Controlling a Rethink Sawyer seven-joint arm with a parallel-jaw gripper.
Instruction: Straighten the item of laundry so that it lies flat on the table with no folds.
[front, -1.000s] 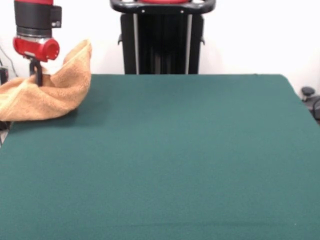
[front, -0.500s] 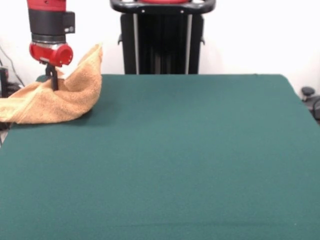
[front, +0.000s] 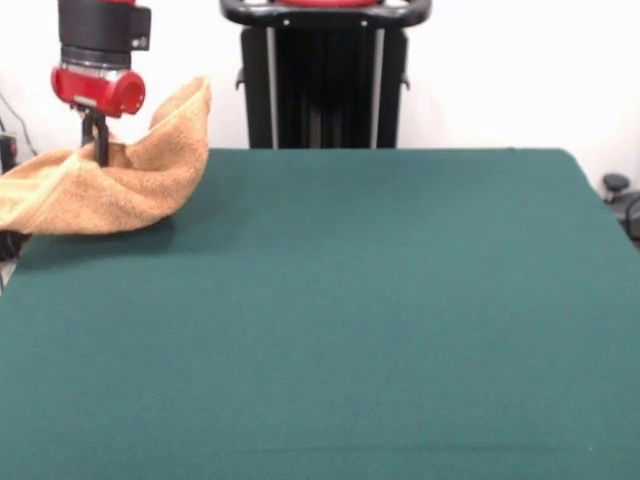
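The item of laundry (front: 120, 190), an orange-tan terry towel, hangs bunched at the far left corner of the green table (front: 350, 320). One corner of it peaks upward at the right, and its left part droops past the table's left edge. My gripper (front: 100, 158) comes down from the red and black wrist and is shut on the towel's upper edge, holding the cloth lifted off the table top.
The black pedestal (front: 325, 75) stands behind the table's far edge at centre. A dark object (front: 618, 190) sits off the table's right edge.
The gripper has risen a little with the towel, after moving right from the far left. The towel's lower edge now hangs higher above the table.
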